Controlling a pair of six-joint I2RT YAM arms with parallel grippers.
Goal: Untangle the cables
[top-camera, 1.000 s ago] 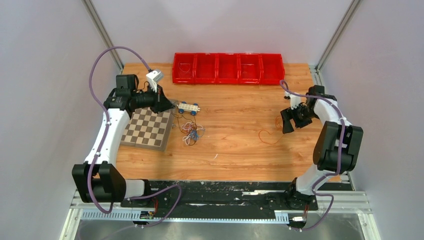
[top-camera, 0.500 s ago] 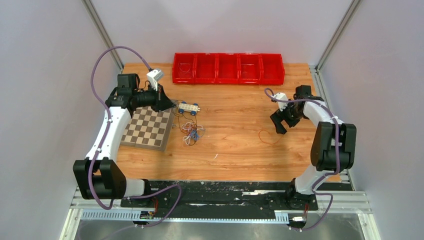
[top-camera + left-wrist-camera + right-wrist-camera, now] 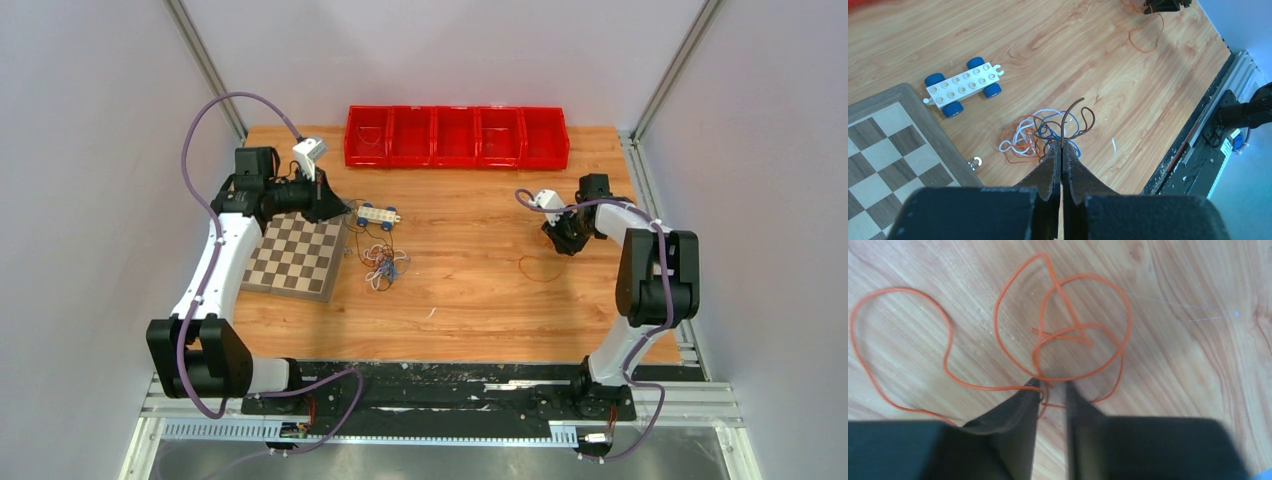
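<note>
Since a second ago the right arm has folded in and come down. The right gripper (image 3: 557,238) now sits low over the table (image 3: 470,310) at the right of the overhead view, at the upper edge of a loose orange cable (image 3: 524,270); earlier it hung further right. The left arm has hardly shifted.

In the right wrist view the right gripper (image 3: 1050,386) has its fingers a narrow gap apart. Their tips rest at the lower rim of the orange cable (image 3: 1068,331), which lies in overlapping loops on the wood. One strand crosses the gap, not pinched.

The left gripper (image 3: 1061,148), at the upper left of the overhead view (image 3: 338,211), is clenched, with a dark cable (image 3: 1062,127) rising from between its pressed tips. Below it lies the tangle of cables (image 3: 1038,137), white, blue, orange and dark, left of centre on the table (image 3: 383,265). The tangle sits between the chessboard (image 3: 295,258) and the open wood, near a white toy car (image 3: 377,215) with blue wheels. Red bins (image 3: 457,137) line the top edge.
</note>
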